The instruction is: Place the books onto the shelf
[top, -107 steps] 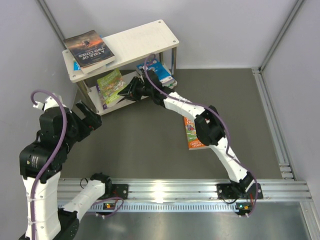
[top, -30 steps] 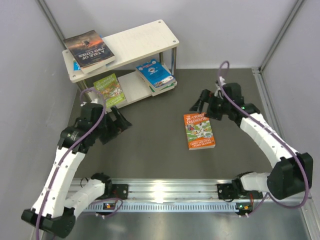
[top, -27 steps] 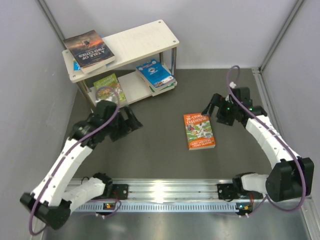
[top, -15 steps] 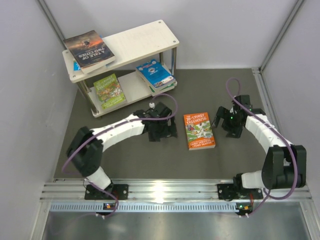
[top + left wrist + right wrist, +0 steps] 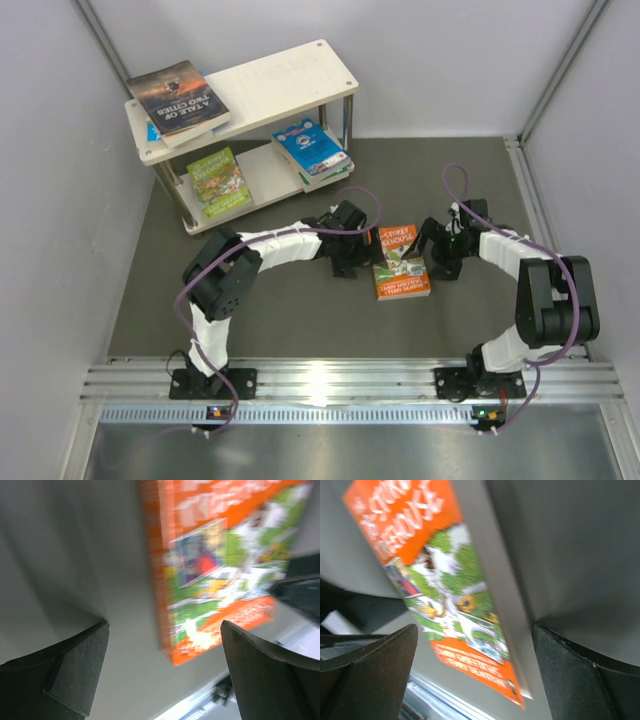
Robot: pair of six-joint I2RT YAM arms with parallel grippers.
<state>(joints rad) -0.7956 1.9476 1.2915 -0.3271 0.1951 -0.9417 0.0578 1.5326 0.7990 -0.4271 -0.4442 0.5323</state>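
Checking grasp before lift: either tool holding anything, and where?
Nothing held: the left tool and right tool are both open, either side of the orange Treehouse book.

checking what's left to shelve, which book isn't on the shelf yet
The orange Treehouse book, lying flat on the grey table. The other books all rest on the shelf.

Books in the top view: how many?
4 plainly: A Tale of Two Cities atop the shelf, green Treehouse book and bright blue book on its lower board, orange Treehouse book on the table. Others may hide beneath.
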